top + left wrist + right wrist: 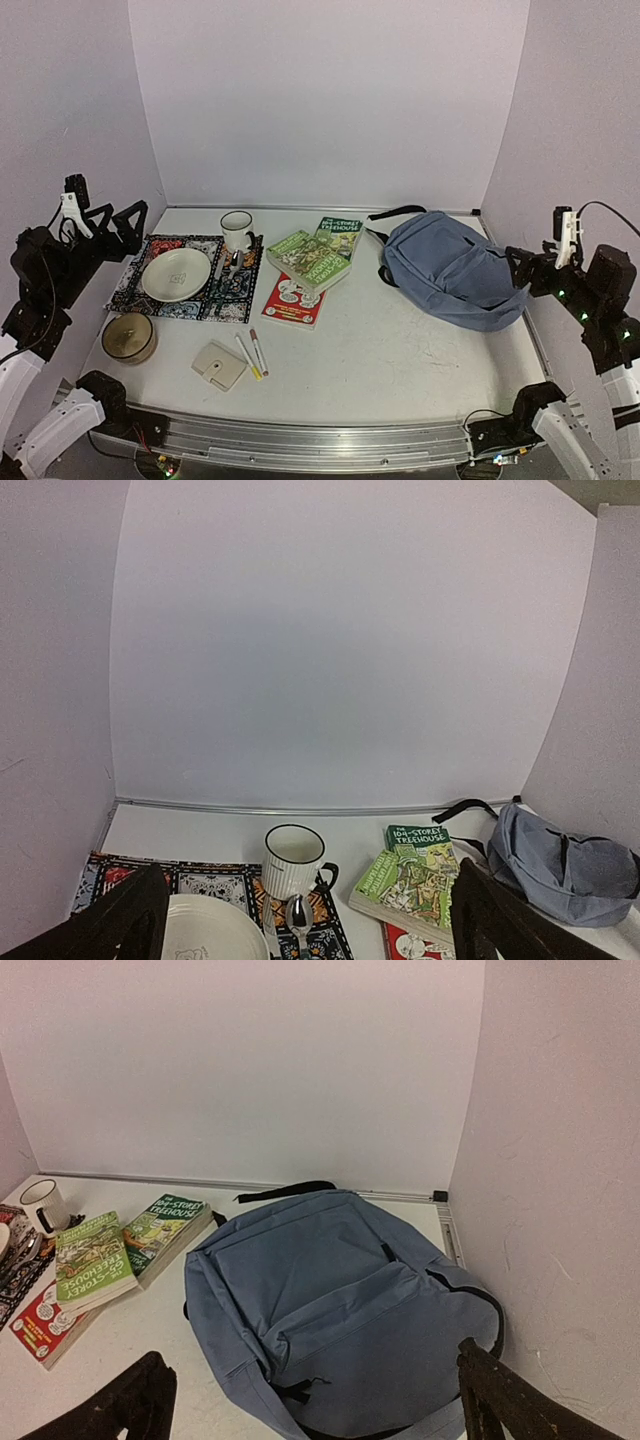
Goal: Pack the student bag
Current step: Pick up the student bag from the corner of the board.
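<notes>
Just ahead of R gripper, jaws wide: student bag on table.

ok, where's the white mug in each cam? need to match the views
Top external: mug left of centre, at the far edge of the patterned placemat.
Left wrist: mug at bottom centre.
Right wrist: mug at the left edge, mid-height.
Shared landmark: the green Treehouse book, to the mug's right in all three views.
</notes>
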{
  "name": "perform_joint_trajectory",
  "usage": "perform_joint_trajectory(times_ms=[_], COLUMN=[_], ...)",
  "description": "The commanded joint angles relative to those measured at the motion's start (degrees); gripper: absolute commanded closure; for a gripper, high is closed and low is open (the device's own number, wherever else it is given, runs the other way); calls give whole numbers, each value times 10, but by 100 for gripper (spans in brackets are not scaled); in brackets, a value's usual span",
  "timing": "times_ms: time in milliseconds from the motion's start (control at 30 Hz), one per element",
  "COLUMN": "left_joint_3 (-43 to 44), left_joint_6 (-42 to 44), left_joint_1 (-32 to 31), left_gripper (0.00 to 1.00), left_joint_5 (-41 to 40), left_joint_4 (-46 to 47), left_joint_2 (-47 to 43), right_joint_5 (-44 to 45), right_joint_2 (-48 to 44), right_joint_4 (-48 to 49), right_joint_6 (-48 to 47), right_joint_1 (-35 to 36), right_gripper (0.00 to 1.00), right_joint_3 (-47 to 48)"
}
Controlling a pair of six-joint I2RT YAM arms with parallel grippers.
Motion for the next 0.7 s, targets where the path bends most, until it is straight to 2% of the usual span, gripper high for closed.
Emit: perform_joint_trajectory(times_ms=[0,167,433,533,667], left_joint_3=[14,14,8,6,6], left_joint_6=[7,5,12,19,20], left_joint_1=[5,22,30,29,29], left_gripper=[0,0,1,0,1], left_joint_5=[9,19,39,55,62], left_joint_4=[25,27,28,28,27], left_joint_2=[-15,-12,-16,-15,-9], right_joint_5=[-58,-101,-144,-113,-3], right_joint_2=[22,76,227,303,412], right_joint_4=[13,-5,-62,-95,-132], right_joint_6=[-8,-9,-3,2,2], right_joint_1=[-2,-2,3,42,156], right_gripper=[2,2,2,2,2], right_joint_3=[24,43,125,163,213])
